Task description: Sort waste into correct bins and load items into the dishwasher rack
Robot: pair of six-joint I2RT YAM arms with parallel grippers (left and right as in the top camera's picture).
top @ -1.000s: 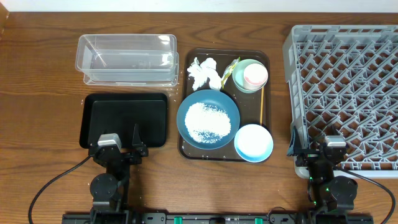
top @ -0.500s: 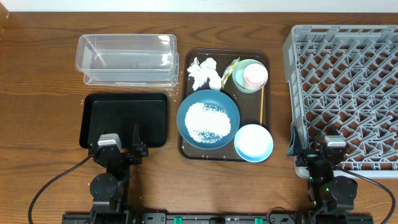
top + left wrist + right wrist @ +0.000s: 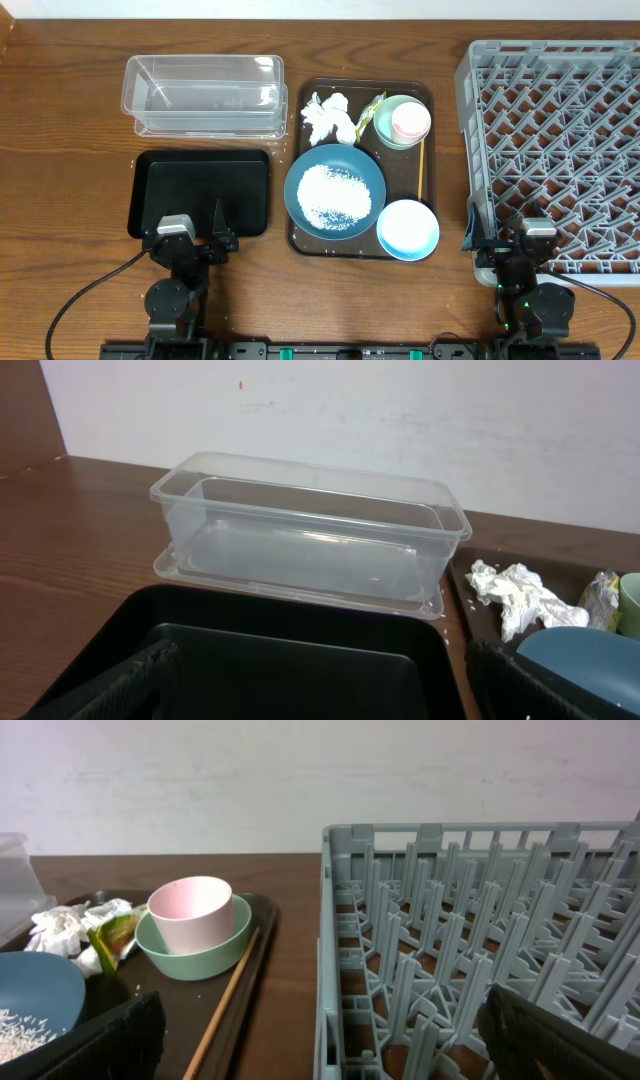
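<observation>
your left tool (image 3: 195,228) and right tool (image 3: 510,238) both sat wide open, holding nothing, parked by the black tray (image 3: 200,190) and rack (image 3: 560,120). rice (image 3: 335,195), tissue (image 3: 325,115) and cup (image 3: 410,118) all waited on the brown tray (image 3: 300,238) between them, likely so either arm reaches.

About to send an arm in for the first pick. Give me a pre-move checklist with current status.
1. Both grippers open, empty: ok, left gripper and right gripper hold nothing.
2. Bins ready: ok, clear plastic rectangular tub and shallow black rectangular tray hold nothing.
3. Grey plastic dishwasher rack free: ok, no items among visible pegs.
4. Large blue plate ready for racking: not ok, white rice heap sits on it.
5. Pink cup free: not ok, it stands inside mint-green bowl.
6. Thin wooden chopstick graspable: cannot tell, it lies flat by the brown serving tray's right wall.
</observation>
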